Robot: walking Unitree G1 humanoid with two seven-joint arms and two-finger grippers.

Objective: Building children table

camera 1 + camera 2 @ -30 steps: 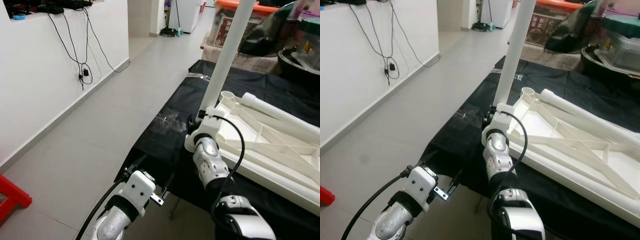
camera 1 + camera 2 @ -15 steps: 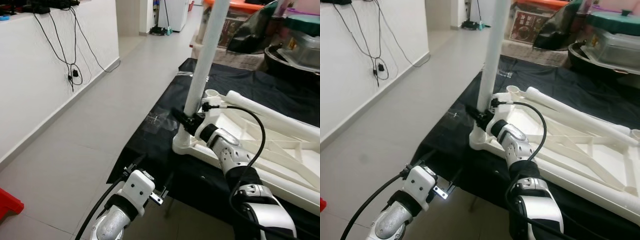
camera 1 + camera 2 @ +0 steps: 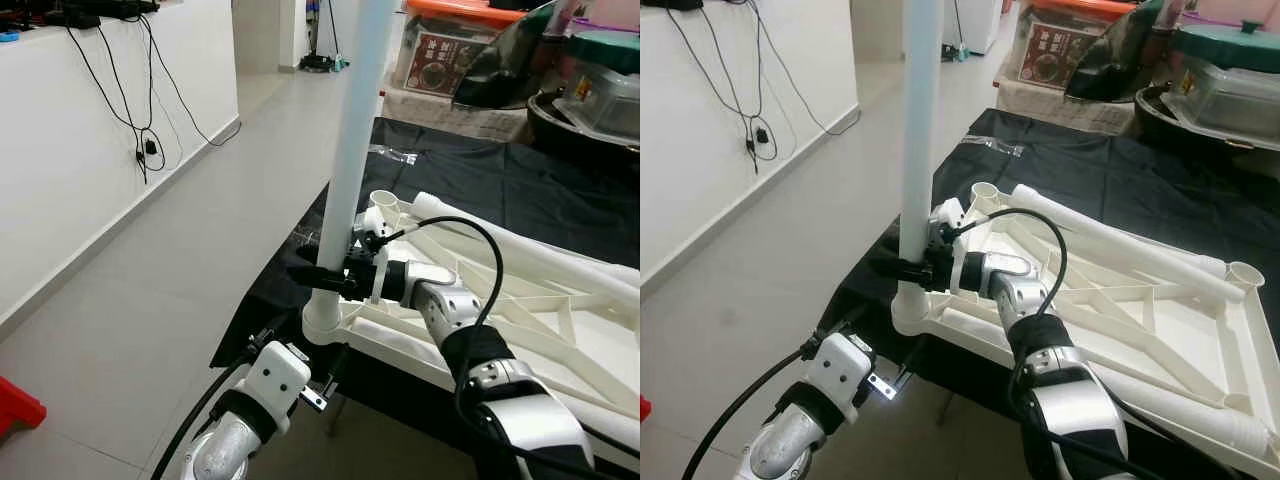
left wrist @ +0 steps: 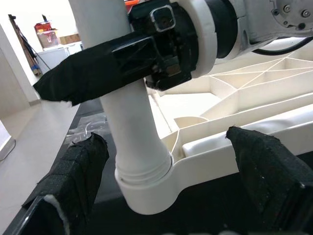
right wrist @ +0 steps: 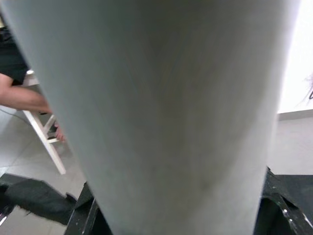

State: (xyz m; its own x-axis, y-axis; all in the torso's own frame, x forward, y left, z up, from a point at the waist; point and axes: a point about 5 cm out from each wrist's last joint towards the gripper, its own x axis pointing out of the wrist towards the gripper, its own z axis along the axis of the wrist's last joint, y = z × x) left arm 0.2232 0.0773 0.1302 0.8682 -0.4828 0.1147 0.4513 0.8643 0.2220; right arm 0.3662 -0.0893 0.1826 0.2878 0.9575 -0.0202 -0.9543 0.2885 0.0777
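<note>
A white plastic table top (image 3: 560, 330) lies upside down on a black cloth. One white leg (image 3: 350, 150) stands upright in the near-left corner socket (image 3: 322, 322). My right gripper (image 3: 318, 278) is shut on this leg just above the socket, with the fingers level. A second white leg (image 3: 520, 250) lies along the far side of the table top. My left gripper (image 4: 166, 181) is held above the table's edge. It is open, with its padded fingers (image 4: 73, 181) wide apart on either side of the socket and not touching it.
A white wall with hanging cables (image 3: 150, 110) runs along the left, beside grey floor tiles. Boxes and storage bins (image 3: 440, 60) stand behind the black-covered table (image 3: 470, 160). A red object (image 3: 15, 410) sits on the floor at the lower left. A person's arm (image 5: 24, 98) shows beside a white stool.
The right arm has swung to the left with the leg in its gripper. The leg went from tilted to upright in the corner socket. The left arm has stayed put.
</note>
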